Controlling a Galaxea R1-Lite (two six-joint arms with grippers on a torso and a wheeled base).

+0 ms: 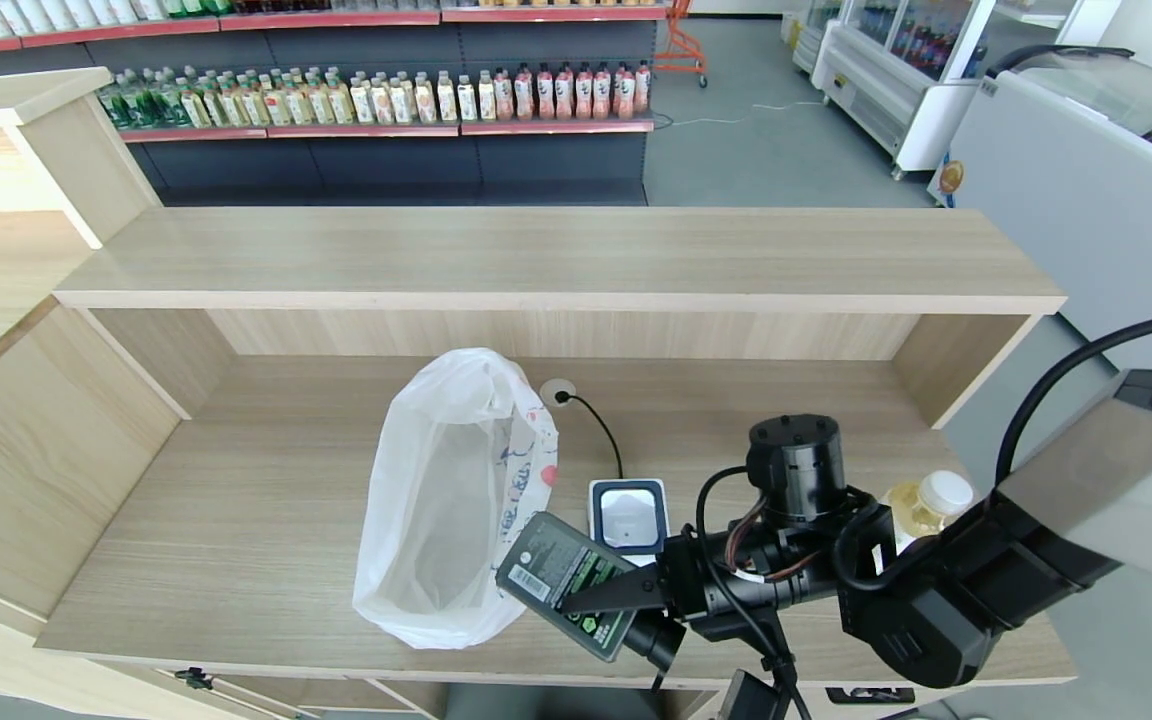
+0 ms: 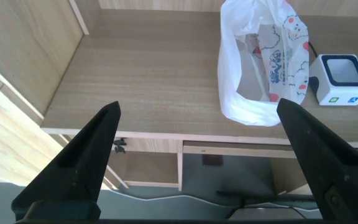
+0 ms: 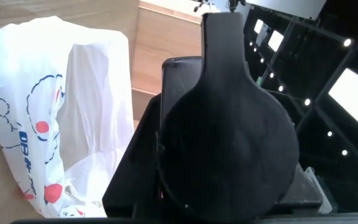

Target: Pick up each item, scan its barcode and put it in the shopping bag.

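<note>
Right gripper (image 1: 586,600): clamped on dark flat package (image 1: 551,575), barcode label upward, above near edge of counter (image 1: 236,520), between shopping bag (image 1: 446,500) and scanner (image 1: 628,515); left gripper (image 2: 199,107): spread wide, empty, at near side of counter, left of shopping bag. Counter: pale wood; shopping bag: white, upright, mouth open, centre; scanner: just right of shopping bag; bottle (image 1: 926,505): yellow, white cap, right end.

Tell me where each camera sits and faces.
Head view: on the head, looking down at the counter; right gripper holds a dark packet.
Left wrist view: off the counter's front edge, looking down past its open fingers.
Right wrist view: behind its fingers, beside the shopping bag.
Shared: shopping bag in all three.
</note>
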